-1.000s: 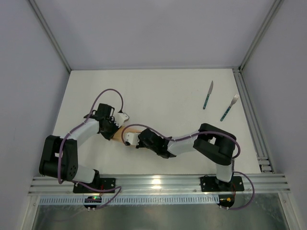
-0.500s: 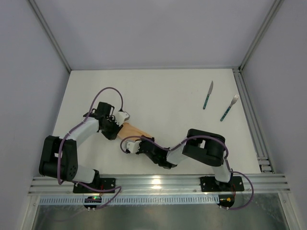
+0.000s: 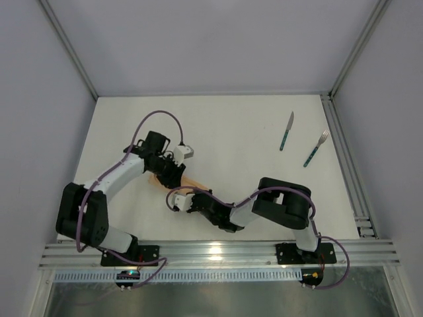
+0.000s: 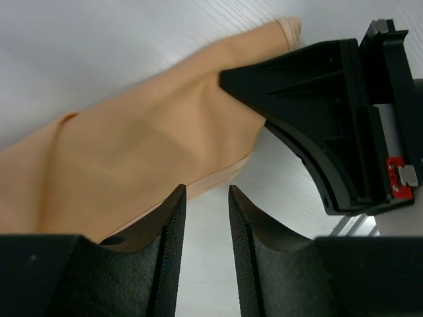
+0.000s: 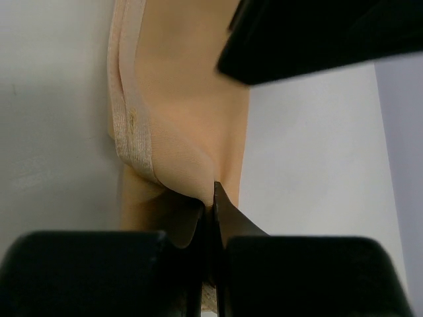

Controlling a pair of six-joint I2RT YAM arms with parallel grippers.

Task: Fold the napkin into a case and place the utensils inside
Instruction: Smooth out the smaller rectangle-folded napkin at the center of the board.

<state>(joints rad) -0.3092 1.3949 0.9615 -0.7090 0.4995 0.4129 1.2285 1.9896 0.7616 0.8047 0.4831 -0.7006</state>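
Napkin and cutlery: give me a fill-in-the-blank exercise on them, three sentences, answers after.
1. The right end effector is ____ on the napkin, with a fold of cloth pinched between its fingers.
2. In the top view the knife lies to the ____ of the fork.
3. Bare table shows between the fingers of the left end effector, so it is ____.
Missing words: shut; left; open.

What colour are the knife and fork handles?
Teal-green on both the knife and the fork, with silver metal ends; clearest in the top external view.
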